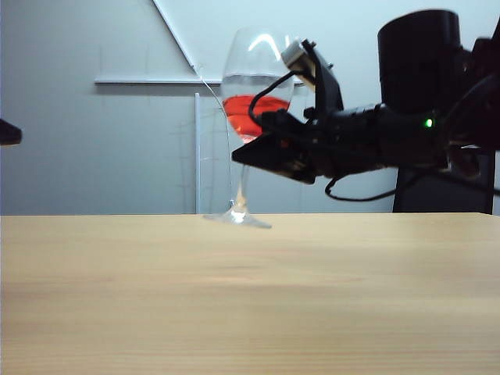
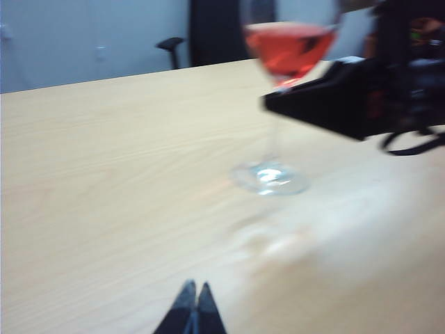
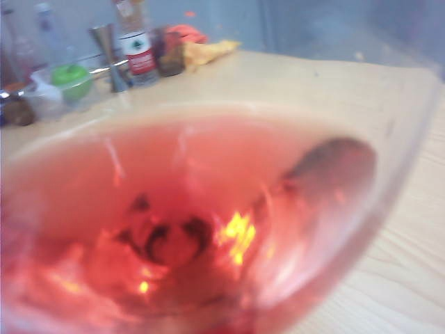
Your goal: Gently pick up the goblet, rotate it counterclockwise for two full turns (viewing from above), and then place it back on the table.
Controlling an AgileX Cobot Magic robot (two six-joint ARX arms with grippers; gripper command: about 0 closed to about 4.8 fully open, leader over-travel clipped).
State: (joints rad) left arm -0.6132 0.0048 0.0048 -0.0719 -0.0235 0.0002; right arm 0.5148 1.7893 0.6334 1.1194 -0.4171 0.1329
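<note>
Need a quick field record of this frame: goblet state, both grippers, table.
goblet: clear stemmed glass, red liquid in bowl, tilted; the foot is clear of the table
right gripper: shut on the goblet at the base of the bowl, reaching in from the right of the exterior view
left gripper: shut, holding nothing, low over the table, apart from the goblet
table: light wood-grain top

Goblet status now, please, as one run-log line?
goblet: tilted, foot clear of table | right gripper: shut on goblet | left gripper: shut, apart
</note>
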